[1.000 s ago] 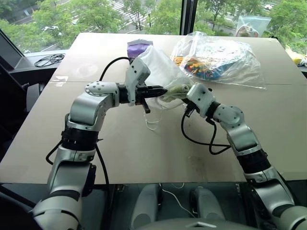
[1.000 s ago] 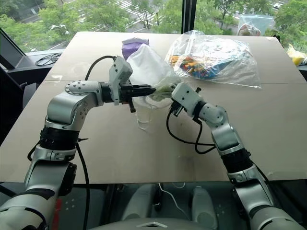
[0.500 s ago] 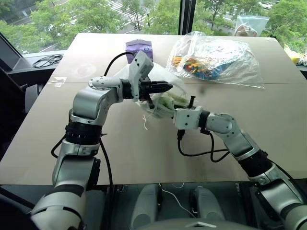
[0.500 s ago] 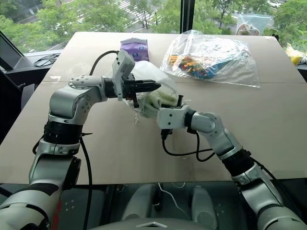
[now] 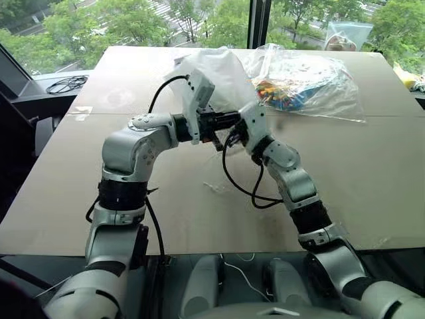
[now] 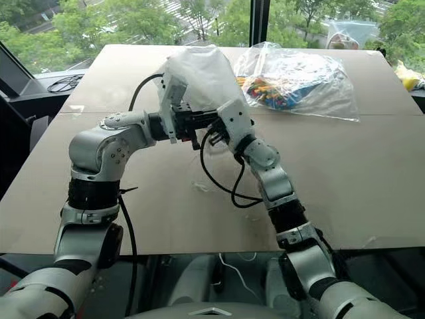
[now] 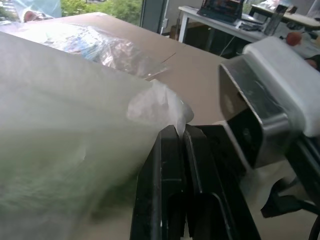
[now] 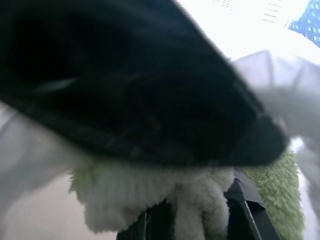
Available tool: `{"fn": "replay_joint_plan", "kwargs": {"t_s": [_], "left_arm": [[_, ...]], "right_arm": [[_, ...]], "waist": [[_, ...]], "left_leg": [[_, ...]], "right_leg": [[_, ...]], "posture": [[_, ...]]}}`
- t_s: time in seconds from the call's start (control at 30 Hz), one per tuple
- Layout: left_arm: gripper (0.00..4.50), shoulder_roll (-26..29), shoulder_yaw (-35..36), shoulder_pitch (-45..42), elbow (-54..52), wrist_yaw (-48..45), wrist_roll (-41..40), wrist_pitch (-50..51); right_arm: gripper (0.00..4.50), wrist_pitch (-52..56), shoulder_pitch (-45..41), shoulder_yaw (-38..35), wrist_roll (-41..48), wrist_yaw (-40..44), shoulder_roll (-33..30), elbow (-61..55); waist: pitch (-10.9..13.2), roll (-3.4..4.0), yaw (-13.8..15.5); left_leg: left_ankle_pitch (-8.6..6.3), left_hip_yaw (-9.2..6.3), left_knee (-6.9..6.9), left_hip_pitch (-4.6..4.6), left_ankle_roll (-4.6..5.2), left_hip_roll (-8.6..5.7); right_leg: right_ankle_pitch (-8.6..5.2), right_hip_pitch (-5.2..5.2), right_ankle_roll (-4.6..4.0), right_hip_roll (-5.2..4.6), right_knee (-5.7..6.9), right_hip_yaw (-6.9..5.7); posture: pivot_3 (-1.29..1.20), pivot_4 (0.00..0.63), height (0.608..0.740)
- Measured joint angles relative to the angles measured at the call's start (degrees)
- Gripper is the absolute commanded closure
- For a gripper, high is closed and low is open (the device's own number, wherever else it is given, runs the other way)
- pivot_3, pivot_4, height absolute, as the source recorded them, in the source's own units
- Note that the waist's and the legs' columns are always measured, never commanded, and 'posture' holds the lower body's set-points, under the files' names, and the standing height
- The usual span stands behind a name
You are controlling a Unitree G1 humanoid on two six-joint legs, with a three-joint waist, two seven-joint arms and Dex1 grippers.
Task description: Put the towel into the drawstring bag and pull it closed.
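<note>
The drawstring bag, thin translucent white fabric, billows up above my two grippers over the middle of the table. My left gripper points level to the right and is shut on a fold of the bag's edge. Thin white cords hang below it down to the table. My right gripper meets the left one from the right, tip to tip, and is shut on the towel, a fluffy pale green-white cloth. The towel sits against the bag's fabric; I cannot tell how much of it lies inside.
A large clear plastic bag with colourful contents lies just right of the lifted pouch. A small zip bag stands at the table's far edge. A coil of black cable lies beyond the table's left side.
The bag, already partly above the left gripper before, now stands higher above it. My right gripper swung left and up with the towel to meet the left gripper.
</note>
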Motion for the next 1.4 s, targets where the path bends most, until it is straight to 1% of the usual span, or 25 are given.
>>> {"fn": "replay_joint_plan", "kwargs": {"t_s": [0.07,0.17,0.27,0.3,0.33,0.37,0.4,0.47,0.6,0.7,0.9,1.03,1.17,1.23,1.33,1.37,1.4], "left_arm": [[4.50,-0.32,0.71,0.17,-0.95,1.52,-0.38,0.62],[4.50,-0.84,0.85,0.53,-1.04,2.84,-1.03,1.15],[4.50,-1.04,0.87,0.41,-1.01,3.34,-1.47,1.05],[4.50,-1.06,0.90,0.39,-0.68,3.46,-1.52,0.94],[4.50,-1.13,0.90,0.36,-0.41,3.48,-1.61,0.90],[4.50,-1.18,0.89,0.26,0.02,3.51,-1.72,0.82],[4.50,-1.19,0.90,0.04,0.72,3.58,-1.70,0.76],[4.50,-1.14,0.87,-0.35,1.92,3.93,-1.58,0.69],[4.50,-0.41,0.88,-1.03,4.36,3.96,-0.88,-0.37],[4.50,0.13,0.85,-2.02,6.48,3.76,-0.57,-1.67],[4.50,0.89,0.81,-2.59,9.55,3.44,0.61,-3.37],[4.50,0.81,0.84,-3.09,10.67,3.39,1.09,-4.32],[4.50,0.62,0.81,-3.31,10.84,3.35,1.33,-4.82],[4.50,0.54,0.80,-3.33,10.92,3.32,1.50,-5.12],[4.50,0.48,0.78,-3.35,11.26,3.29,1.59,-5.38],[4.50,0.46,0.77,-3.35,11.48,3.28,1.63,-5.40],[4.50,0.44,0.75,-3.37,11.61,3.28,1.64,-5.42]], "right_arm": [[4.48,2.59,-0.29,-2.14,4.18,-0.42,1.94,-0.14],[4.48,7.93,-0.30,-4.37,11.08,-0.82,2.02,-1.61],[4.48,12.12,-0.30,-5.96,15.82,-1.85,2.02,-3.38],[3.44,13.60,-0.30,-6.31,17.11,-2.34,2.01,-4.08],[3.10,14.36,-0.30,-6.34,17.39,-2.63,1.97,-4.40],[2.66,14.89,-0.30,-6.15,17.30,-3.03,1.90,-4.66],[2.13,15.47,-0.31,-5.81,16.84,-3.38,1.71,-4.97],[1.24,16.04,-0.39,-3.98,15.39,-3.23,0.12,-5.33],[1.24,17.82,-0.11,-1.28,14.88,0.74,-4.10,-7.29],[1.24,18.30,0.96,0.82,14.92,5.75,-8.94,-10.75],[1.24,20.38,2.84,0.57,17.31,13.18,-16.77,-16.35],[1.24,22.53,5.01,-1.15,22.66,19.50,-22.38,-22.98],[1.24,23.50,7.28,-2.52,24.24,21.52,-27.21,-25.70],[1.24,23.36,9.52,-1.71,22.82,21.79,-29.75,-25.75],[1.24,22.27,12.82,1.77,17.95,22.27,-34.13,-24.99],[1.24,20.30,13.77,3.78,14.99,22.29,-35.44,-24.31],[1.24,18.99,14.05,5.04,13.11,21.86,-35.70,-23.19]], "waist": [[0.00,0.01,-0.02],[0.00,0.01,0.07],[0.00,0.01,-0.02],[0.00,0.01,-0.04],[0.00,0.01,-0.04],[0.00,0.01,-0.05],[0.00,0.01,-0.05],[0.00,0.01,-0.09],[0.01,0.01,-0.07],[0.00,0.01,0.05],[0.01,0.00,0.06],[0.01,-0.01,0.17],[0.01,-0.02,0.26],[0.01,-0.02,0.33],[0.01,-0.02,0.32],[0.02,-0.03,0.25],[0.02,-0.03,0.15]], "left_leg": [[-0.03,0.00,-0.02,0.00,0.07,0.00],[-0.10,0.00,-0.02,0.00,0.14,0.00],[-0.12,0.02,-0.04,0.00,0.12,0.00],[-0.12,0.04,-0.06,0.00,0.12,0.00],[-0.12,0.04,-0.07,0.00,0.12,0.00],[-0.12,0.05,-0.09,0.00,0.12,0.00],[-0.12,0.05,-0.10,0.00,0.12,0.00],[-0.12,0.09,-0.10,0.00,0.13,0.00],[-0.09,0.11,-0.09,-0.03,0.19,0.00],[-0.09,0.11,-0.09,-0.05,0.20,-0.01],[-0.09,0.10,-0.10,-0.08,0.20,0.02],[-0.09,0.10,-0.10,-0.20,0.21,0.02],[-0.10,0.09,-0.09,-0.20,0.21,0.03],[-0.10,0.09,-0.09,-0.21,0.21,0.02],[-0.10,0.11,-0.09,-0.25,0.22,0.01],[-0.10,0.10,-0.08,-0.25,0.22,0.02],[-0.10,0.11,-0.08,-0.25,0.22,0.02]], "right_leg": [[0.00,-0.04,-0.01,0.01,0.07,0.02],[0.00,-0.06,-0.02,0.00,0.07,0.02],[0.00,-0.11,-0.02,0.00,0.08,0.06],[-0.01,-0.15,-0.03,0.00,0.12,0.09],[-0.01,-0.17,-0.04,0.01,0.13,0.09],[-0.02,-0.19,-0.05,0.01,0.13,0.09],[-0.02,-0.20,-0.05,0.02,0.14,0.10],[-0.02,-0.21,-0.05,0.02,0.13,0.12],[-0.02,-0.23,-0.05,0.01,0.11,0.14],[-0.02,-0.23,-0.05,0.01,0.09,0.14],[-0.02,-0.27,-0.05,0.01,0.08,0.14],[-0.02,-0.32,-0.04,0.00,0.02,0.13],[-0.02,-0.32,-0.05,-0.01,0.02,0.11],[-0.03,-0.32,-0.06,-0.04,0.00,0.10],[-0.03,-0.34,-0.07,-0.07,-0.03,0.10],[-0.04,-0.35,-0.07,-0.06,-0.03,0.10],[-0.04,-0.35,-0.07,-0.05,-0.03,0.10]], "posture": [[0.00,0.150,0.739],[0.00,0.150,0.739],[0.00,0.150,0.739],[0.00,0.150,0.739],[0.00,0.150,0.739],[0.00,0.150,0.739],[0.00,0.150,0.739],[0.00,0.150,0.739],[0.00,0.150,0.739],[0.00,0.150,0.739],[0.00,0.150,0.739],[0.00,0.150,0.739],[0.00,0.150,0.739],[0.00,0.150,0.739],[0.00,0.150,0.739],[0.00,0.150,0.739],[0.00,0.150,0.739]]}}
